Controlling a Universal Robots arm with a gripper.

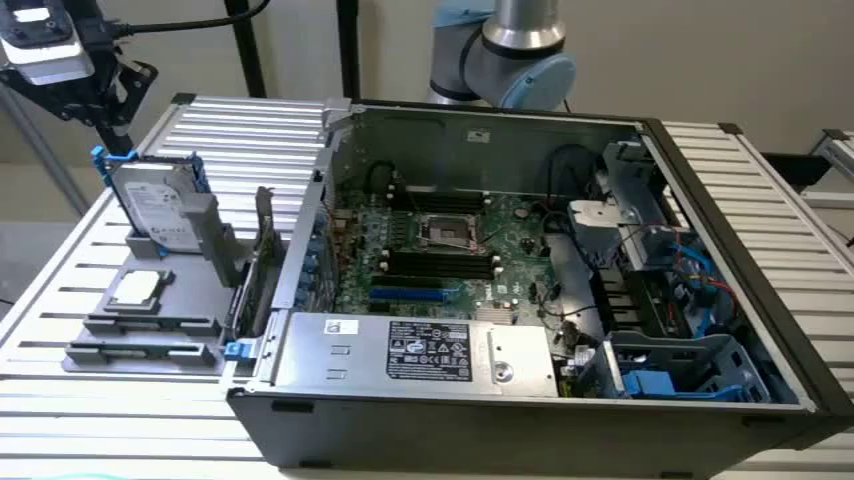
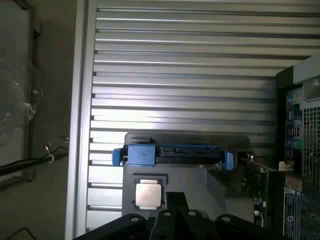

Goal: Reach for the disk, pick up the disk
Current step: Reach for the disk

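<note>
The disk (image 1: 158, 205) stands upright in a grey holder (image 1: 147, 335) on the slatted table, at the exterior view's left. It is silver-grey with a white label and a blue bracket around its edges. My gripper (image 1: 118, 138) hangs just above the disk's top corner, fingers shut with nothing between them. In the wrist view the disk (image 2: 172, 154) shows edge-on with its blue bracket ends, a little way beyond my black shut gripper (image 2: 176, 200).
A small square silver chip (image 1: 139, 288) lies on the holder in front of the disk. An open computer case (image 1: 747, 300) fills the exterior view's right, with a silver power supply (image 1: 427, 350) at its front. A card (image 1: 263, 250) stands upright between holder and case.
</note>
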